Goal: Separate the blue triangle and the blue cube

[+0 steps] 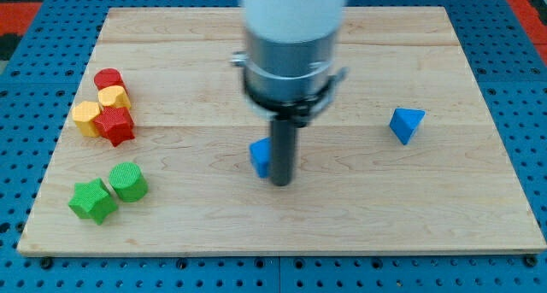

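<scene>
The blue cube (260,157) lies near the middle of the wooden board (359,216), partly hidden behind my rod. My tip (281,183) touches the board just to the right of the cube and slightly below it, close against it. The blue triangle (407,125) lies well off to the view's right, a little higher than the cube, with a wide stretch of board between the two.
At the view's left stand a red cylinder (108,79), a yellow block (114,96), a second yellow block (86,118) and a red star (116,125) in a tight cluster. Below them are a green star (92,201) and a green cylinder (128,181).
</scene>
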Robot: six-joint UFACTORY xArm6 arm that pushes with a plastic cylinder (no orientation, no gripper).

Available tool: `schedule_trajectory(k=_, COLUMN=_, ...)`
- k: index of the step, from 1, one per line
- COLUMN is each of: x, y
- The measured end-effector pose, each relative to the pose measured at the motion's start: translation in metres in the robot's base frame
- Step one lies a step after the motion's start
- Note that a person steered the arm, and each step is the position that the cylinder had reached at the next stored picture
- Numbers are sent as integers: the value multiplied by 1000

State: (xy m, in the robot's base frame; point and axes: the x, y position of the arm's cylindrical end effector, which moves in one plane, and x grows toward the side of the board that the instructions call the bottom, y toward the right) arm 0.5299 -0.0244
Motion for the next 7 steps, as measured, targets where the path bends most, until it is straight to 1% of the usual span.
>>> schedule_trajectory(k=1, x=5, y=5)
schedule_trajectory(k=2, x=-16, y=30)
schedule_trajectory(k=3, x=-57, y=-8)
schedule_trajectory(k=4, x=-22, y=-76)
schedule_trajectory(k=5, x=-24, y=-72)
schedule_trajectory(k=6, x=-70, y=-50)
schedule_trajectory(k=7, x=-82, y=-114)
